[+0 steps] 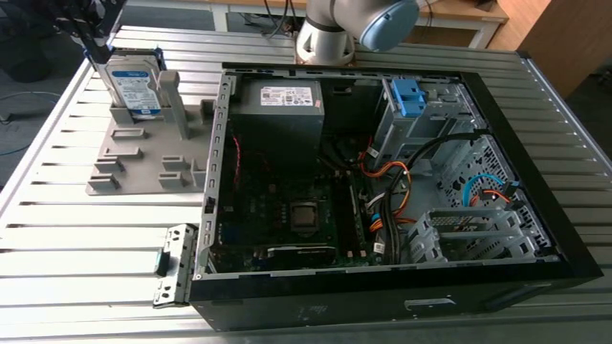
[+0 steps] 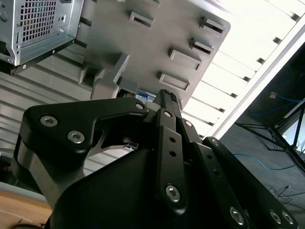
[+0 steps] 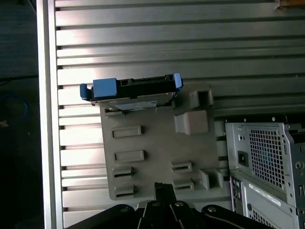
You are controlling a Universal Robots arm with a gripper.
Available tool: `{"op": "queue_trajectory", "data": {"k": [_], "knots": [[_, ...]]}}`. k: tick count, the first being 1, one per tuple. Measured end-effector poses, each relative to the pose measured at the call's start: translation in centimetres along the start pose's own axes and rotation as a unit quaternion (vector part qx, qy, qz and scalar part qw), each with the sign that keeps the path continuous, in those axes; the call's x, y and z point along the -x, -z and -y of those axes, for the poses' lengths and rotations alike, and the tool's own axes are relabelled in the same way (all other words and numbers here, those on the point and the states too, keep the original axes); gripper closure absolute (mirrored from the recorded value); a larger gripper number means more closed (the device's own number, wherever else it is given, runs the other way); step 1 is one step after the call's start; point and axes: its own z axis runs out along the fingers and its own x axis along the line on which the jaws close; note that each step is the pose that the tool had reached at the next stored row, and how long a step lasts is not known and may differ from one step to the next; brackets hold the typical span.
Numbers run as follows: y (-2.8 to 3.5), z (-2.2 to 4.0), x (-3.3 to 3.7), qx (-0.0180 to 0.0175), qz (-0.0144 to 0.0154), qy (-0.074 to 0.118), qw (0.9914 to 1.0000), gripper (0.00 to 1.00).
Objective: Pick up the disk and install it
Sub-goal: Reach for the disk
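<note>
The disk [image 1: 134,84] stands on edge in a slot of the grey holder plate [image 1: 143,168], on the slatted table at the exterior view's left, its white-and-blue label facing forward. My gripper [image 1: 91,39] hangs just above the disk's upper corner. In the first wrist view the disk [image 3: 131,88] appears edge-on with its blue carrier frame, at the far end of the holder plate [image 3: 157,152] from my gripper [image 3: 164,187]. The second wrist view has my gripper [image 2: 164,95] in front of a sliver of the disk's label [image 2: 145,98].
An open computer case [image 1: 402,301] lies on the table beside the holder. Inside are a grey power-supply box [image 1: 279,100], a blue bracket [image 1: 408,97] at the drive bay, and orange and black cables [image 1: 397,193]. The arm's base [image 1: 335,29] stands behind the case.
</note>
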Motion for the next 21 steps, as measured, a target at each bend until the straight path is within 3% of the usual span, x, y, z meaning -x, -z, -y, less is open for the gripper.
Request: {"op": "queue_trajectory", "data": {"k": [8, 13, 21], "knots": [[-0.3, -0.49, -0.1, 0.0, -0.0001, 0.0, 1.0, 0.89], [-1.03, -1.81, -0.34, -0.0001, 0.0, 0.0, 1.0, 0.89], [-2.35, -3.05, -1.91, -0.0004, 0.0004, 0.001, 1.0, 0.89]]}}
